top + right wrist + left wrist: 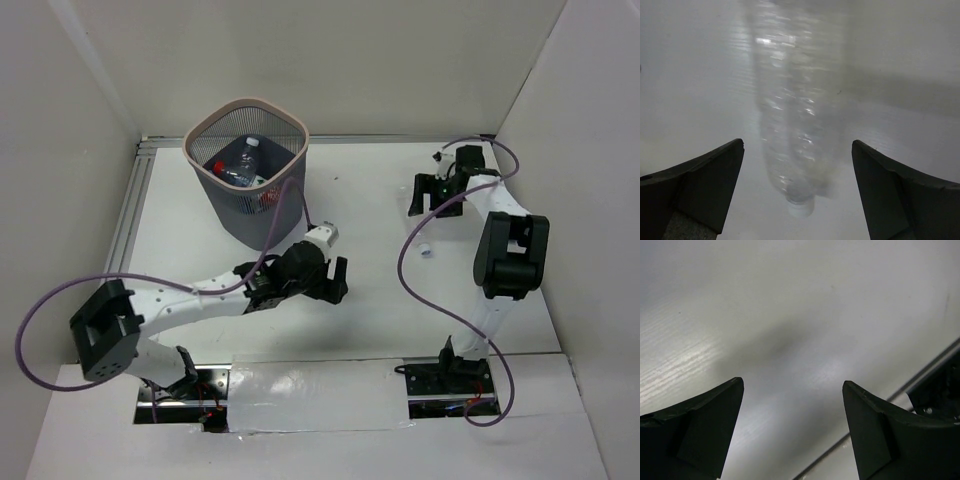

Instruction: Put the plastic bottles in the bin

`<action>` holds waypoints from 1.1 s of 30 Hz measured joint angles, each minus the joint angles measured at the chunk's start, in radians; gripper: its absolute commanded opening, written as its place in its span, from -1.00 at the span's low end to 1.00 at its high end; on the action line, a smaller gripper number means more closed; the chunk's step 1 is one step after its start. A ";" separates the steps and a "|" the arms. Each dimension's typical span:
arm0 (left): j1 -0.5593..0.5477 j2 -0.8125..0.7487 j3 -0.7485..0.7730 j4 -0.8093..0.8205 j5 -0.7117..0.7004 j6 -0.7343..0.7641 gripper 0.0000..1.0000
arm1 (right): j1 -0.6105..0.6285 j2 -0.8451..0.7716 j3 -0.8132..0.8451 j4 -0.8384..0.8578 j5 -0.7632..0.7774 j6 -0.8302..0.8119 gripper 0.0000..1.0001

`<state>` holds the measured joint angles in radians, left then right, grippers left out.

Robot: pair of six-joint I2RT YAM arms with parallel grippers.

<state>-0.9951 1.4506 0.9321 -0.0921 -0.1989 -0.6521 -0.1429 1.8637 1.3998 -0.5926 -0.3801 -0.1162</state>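
The bin [290, 128], dark wire mesh with a pale rim, stands at the far left of the table. Inside it lie several bottles, among them a clear one with a blue label [242, 160] and one with red on it [268, 196]. A plain clear bottle [795, 120] lies on the table below my right gripper [797, 145], cap toward the camera. Its white cap [425, 252] shows in the top view. My right gripper [424, 205] is open above the bottle, not touching it. My left gripper [342, 282] is open and empty over bare table at the centre [792, 385].
Purple cables loop from both arms, one past the bin's right side [300, 200]. A metal rail [130, 210] runs along the table's left edge. White walls enclose the left, back and right. A taped white board [320, 385] covers the near edge.
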 measured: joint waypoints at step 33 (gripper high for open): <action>-0.138 -0.596 -0.235 -0.335 -0.193 -0.112 0.85 | 0.169 0.115 -0.046 0.111 0.139 -0.119 -0.26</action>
<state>-1.1336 0.8547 0.6975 -0.4274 -0.3916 -0.7643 0.0265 1.9789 1.3537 -0.4820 -0.2409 -0.2352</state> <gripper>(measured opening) 0.925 0.641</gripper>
